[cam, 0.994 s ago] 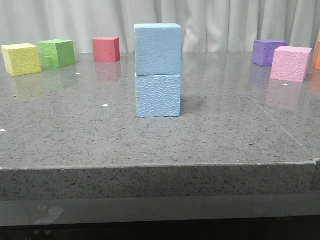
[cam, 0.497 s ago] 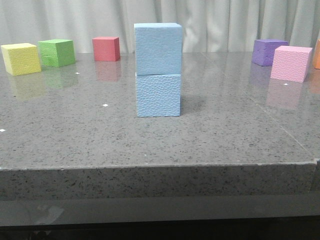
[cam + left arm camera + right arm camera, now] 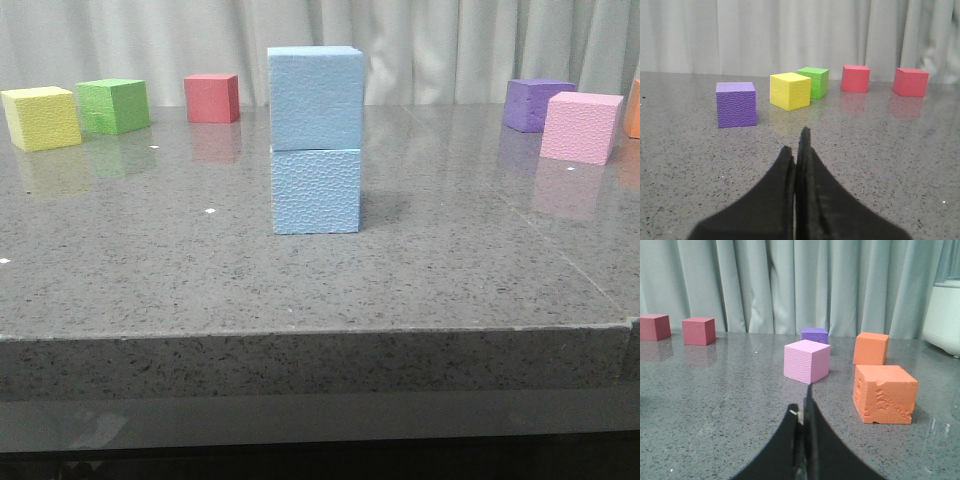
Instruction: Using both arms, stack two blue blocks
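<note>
In the front view, one sky-blue block [image 3: 315,97] stands squarely on top of the other sky-blue block [image 3: 316,191] near the middle of the grey table [image 3: 150,270]. Neither gripper shows in the front view, and neither blue block shows in the wrist views. My left gripper [image 3: 796,145] is shut and empty, low over the table, pointing toward a purple cube [image 3: 736,104] and a yellow cube [image 3: 790,91]. My right gripper [image 3: 802,402] is shut and empty, pointing toward a pink cube [image 3: 806,360].
In the front view, yellow [image 3: 41,118], green [image 3: 113,105] and red [image 3: 212,97] cubes stand at the back left; purple [image 3: 535,104] and pink [image 3: 580,126] cubes at the back right. Two orange cubes [image 3: 884,393] [image 3: 871,348] stand near the right gripper. Curtains hang behind the table.
</note>
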